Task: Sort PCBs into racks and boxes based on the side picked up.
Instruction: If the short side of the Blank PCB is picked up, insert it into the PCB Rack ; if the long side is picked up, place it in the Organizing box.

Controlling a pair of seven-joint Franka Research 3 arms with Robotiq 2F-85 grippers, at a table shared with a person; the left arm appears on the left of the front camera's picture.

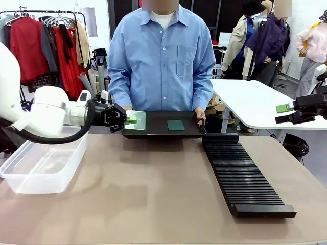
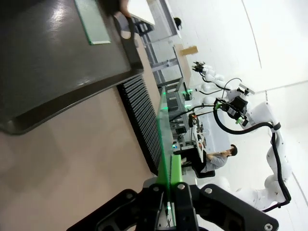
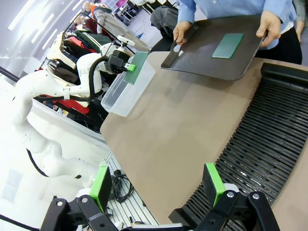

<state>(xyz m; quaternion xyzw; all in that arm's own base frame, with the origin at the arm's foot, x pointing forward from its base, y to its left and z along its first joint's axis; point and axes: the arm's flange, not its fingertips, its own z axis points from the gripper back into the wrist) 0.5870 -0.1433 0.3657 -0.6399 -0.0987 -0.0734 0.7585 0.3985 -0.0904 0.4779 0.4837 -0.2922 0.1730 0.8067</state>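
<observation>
My left gripper (image 1: 124, 119) is shut on the larger PCB (image 1: 137, 120) and holds it by its edge beside the left end of the black tray (image 1: 158, 133). In the left wrist view this PCB (image 2: 163, 130) runs edge-on between the closed fingers (image 2: 176, 179), apart from the tray (image 2: 53, 72). The smaller PCB (image 1: 175, 124) lies flat on the tray, which a person holds at both ends. The slotted black rack (image 1: 242, 173) lies on the right of the table. A clear box (image 1: 43, 163) stands at the left. My right gripper (image 3: 158, 185) is open and raised at the far right, holding nothing.
The person's hands (image 3: 183, 31) grip the tray's ends at the table's far edge. The brown table top (image 1: 148, 189) stretches between box and rack. A white table (image 1: 255, 99) and clothes rails stand behind.
</observation>
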